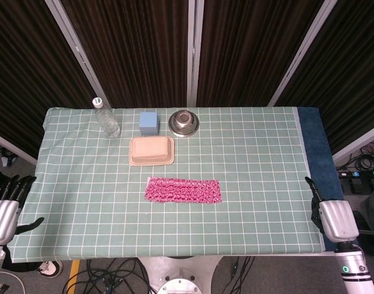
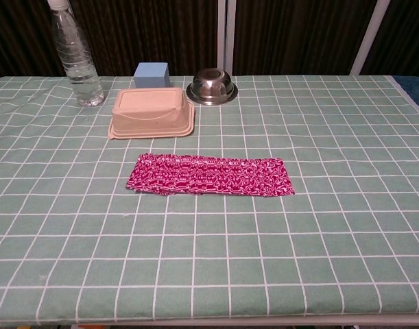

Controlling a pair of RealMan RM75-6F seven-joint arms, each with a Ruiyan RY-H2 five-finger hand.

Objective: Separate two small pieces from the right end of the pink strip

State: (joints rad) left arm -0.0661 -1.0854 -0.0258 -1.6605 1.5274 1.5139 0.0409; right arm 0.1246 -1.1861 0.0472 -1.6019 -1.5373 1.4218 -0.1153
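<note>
The pink patterned strip (image 1: 183,190) lies flat in the middle of the green checked tablecloth (image 1: 260,159), long side running left to right; the chest view shows the pink strip (image 2: 209,175) whole and untouched. My right hand (image 1: 335,219) hovers at the table's right front corner, well right of the strip's right end, holding nothing; only a dark finger or two show past its silver back. My left hand (image 1: 3,213) is off the table's left front corner, fingers up and apart, holding nothing. Neither hand appears in the chest view.
Behind the strip sits a beige lidded container (image 1: 152,150). Along the back stand a clear plastic bottle (image 1: 106,118), a blue block (image 1: 149,122) and an upturned steel bowl (image 1: 183,122). A dark blue band (image 1: 315,141) runs along the table's right edge.
</note>
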